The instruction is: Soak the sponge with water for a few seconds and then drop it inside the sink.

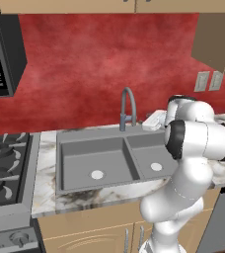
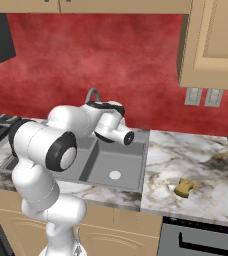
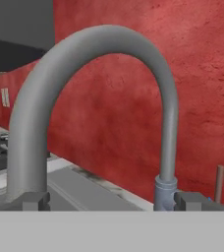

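On the counter (image 2: pixel 206 165), yellow-tan blocky sponge (image 2: pixel 184 187)

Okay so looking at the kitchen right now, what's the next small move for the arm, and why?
Probably ease the open gripper forward to the faucet and turn on the water. No stream runs from the spout, the hand camera sits close before the arch, and the sponge lies untouched on the counter right of the sink.

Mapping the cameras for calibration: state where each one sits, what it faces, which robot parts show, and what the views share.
Left base view: behind-left, facing the sink; arm lower right.
Right base view: behind-right, facing sink, counter and sponge; arm lower left.
Hand view: on the hand, facing the faucet close up.
Shared: all see faucet and red wall.
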